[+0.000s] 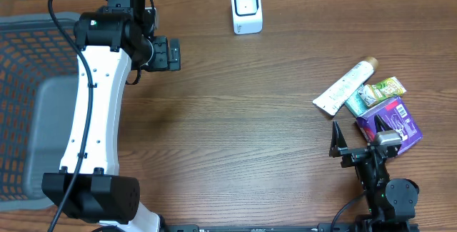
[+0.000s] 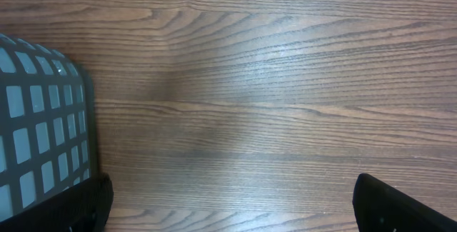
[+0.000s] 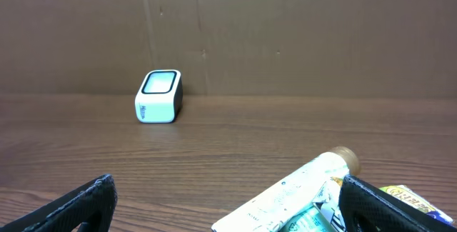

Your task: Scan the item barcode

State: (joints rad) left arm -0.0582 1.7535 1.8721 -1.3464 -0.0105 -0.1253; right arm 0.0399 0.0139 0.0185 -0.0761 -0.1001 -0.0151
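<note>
The wooden table (image 1: 250, 118) is bare across its middle, with a grey mesh basket (image 1: 28, 82) at its left edge. My left fingers (image 1: 173, 53) stand wide apart and empty, high near the far left, looking down at bare wood beside the basket. My right fingers (image 1: 357, 133) are just as wide and empty, low at the near right, with one tip over the purple box (image 1: 400, 121).

That box lies in the pile of items, touching a green packet (image 1: 378, 93) and a teal one. The white scanner (image 1: 247, 8) stands upright at the far edge, well apart from the pile, its window facing up.

I judge the pickup comes first, and it is a job for my right side. I should take the box by its long sides without dragging its neighbours. I can make out a barcode on the box's upper face, so I should lift the box, then hold that face level above the window.
</note>
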